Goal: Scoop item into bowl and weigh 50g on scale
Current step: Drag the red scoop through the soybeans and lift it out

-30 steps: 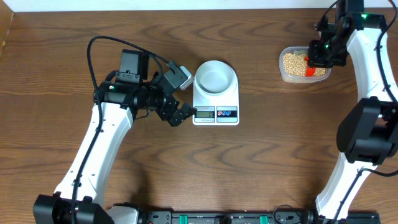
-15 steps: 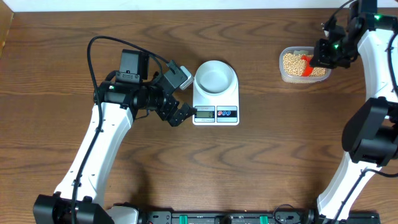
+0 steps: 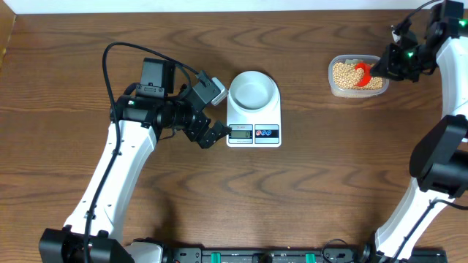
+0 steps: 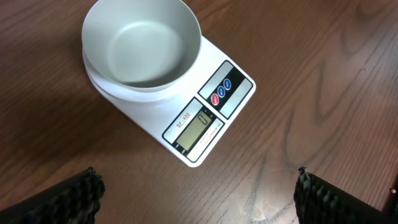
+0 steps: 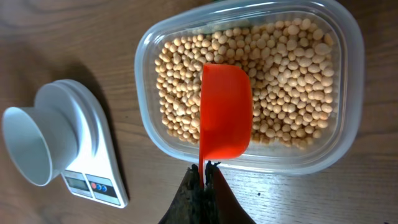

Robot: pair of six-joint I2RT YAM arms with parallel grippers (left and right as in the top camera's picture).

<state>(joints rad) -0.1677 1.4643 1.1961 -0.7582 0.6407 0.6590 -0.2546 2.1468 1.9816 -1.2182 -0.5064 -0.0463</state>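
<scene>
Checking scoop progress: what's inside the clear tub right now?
Tan-yellow beans cover the floor of the clear tub. The red scoop, pinched by the right gripper, is over their middle. Whatever lies under the scoop is hidden.

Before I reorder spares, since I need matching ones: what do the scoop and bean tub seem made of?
The scoop: likely plastic, uniform orange, smooth, thin moulded edge. The tub: apparently clear plastic, glossy; beans show through its wall.

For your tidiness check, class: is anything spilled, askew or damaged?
Nothing stands out: beans all in the tub, empty bowl upright on the scale, scoop held by the right tool above the beans.
</scene>
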